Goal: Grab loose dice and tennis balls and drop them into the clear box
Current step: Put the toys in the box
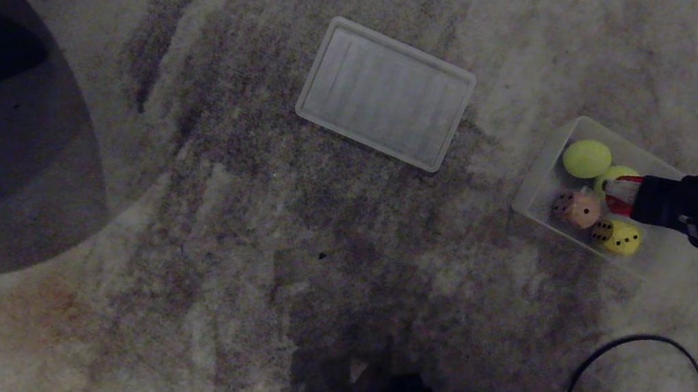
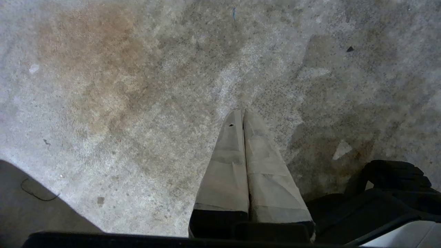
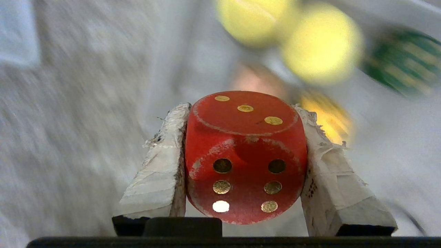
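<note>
Head: clear box [image 1: 543,177] on carpet holding two tennis balls [image 1: 586,158], pinkish-beige die [image 1: 576,208], yellow die [image 1: 618,237]; right gripper [image 1: 619,197] reaching over box | Left wrist: left gripper [image 2: 243,119] above carpet, jaws pressed together, empty | Right wrist: red die [image 3: 245,156], gold pips, clamped between taped jaws; green die [image 3: 403,62] blurred beyond.

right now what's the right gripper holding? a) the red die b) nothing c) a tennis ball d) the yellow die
a: in the right wrist view the red die sits clamped between the two taped fingers of the right gripper, which the head view shows over the clear box where the yellow die and tennis balls lie.
</note>
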Controlling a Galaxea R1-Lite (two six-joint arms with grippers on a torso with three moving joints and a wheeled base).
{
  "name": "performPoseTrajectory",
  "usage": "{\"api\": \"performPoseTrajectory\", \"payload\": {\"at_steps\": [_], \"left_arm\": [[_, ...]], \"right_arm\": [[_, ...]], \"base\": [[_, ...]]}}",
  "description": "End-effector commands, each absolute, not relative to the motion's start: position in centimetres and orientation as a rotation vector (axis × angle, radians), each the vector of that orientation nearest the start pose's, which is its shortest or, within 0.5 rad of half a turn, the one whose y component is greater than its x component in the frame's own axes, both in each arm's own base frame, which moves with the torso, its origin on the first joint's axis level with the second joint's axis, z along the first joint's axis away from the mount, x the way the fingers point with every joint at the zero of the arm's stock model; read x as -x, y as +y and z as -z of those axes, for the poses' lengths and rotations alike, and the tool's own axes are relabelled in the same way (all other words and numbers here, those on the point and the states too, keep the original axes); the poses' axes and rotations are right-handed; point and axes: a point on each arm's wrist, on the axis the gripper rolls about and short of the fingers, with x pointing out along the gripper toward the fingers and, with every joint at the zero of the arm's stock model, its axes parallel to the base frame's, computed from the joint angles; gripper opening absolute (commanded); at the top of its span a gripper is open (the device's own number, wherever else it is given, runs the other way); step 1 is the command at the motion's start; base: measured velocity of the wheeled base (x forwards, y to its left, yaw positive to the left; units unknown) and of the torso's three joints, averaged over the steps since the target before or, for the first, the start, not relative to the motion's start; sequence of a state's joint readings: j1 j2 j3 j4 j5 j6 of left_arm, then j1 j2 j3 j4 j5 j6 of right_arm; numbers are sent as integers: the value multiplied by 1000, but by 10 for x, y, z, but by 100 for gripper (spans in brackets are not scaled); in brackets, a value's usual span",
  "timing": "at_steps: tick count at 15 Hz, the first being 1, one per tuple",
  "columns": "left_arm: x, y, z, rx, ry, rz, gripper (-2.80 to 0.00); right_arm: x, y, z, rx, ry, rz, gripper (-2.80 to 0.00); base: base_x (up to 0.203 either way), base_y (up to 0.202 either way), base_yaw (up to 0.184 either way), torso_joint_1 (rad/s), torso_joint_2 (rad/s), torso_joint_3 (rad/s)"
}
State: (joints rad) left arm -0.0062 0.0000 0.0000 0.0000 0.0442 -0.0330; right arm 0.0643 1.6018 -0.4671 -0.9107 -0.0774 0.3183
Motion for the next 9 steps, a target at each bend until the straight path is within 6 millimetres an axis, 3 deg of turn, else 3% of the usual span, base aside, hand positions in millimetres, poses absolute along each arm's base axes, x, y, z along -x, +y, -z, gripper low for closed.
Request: {"api": "performPoseTrajectory", "payload": {"at_steps": [1,3,4,6,9], "left_arm": [[23,1,-75,34,2,-38,-280],[23,1,-75,34,2,-38,-280],[23,1,-75,34,2,-40,-280],[23,1,-75,34,2,-38,-280],[23,1,-75,34,2,-38,-280]], "right_arm": [[-289,27,-118,-315,216,3,-280],[-295,31,-119,-407,178,-47,-280],[-294,30,-121,-416,169,-74,0],[-292,29,-126,-418,151,-79,0],[-273,25,-134,-415,144,-77,0]], "base": [[0,0,0,0,0,0],[0,0,0,0,0,0],[0,0,0,0,0,0],[0,0,0,0,0,0],[0,0,0,0,0,0]]}}
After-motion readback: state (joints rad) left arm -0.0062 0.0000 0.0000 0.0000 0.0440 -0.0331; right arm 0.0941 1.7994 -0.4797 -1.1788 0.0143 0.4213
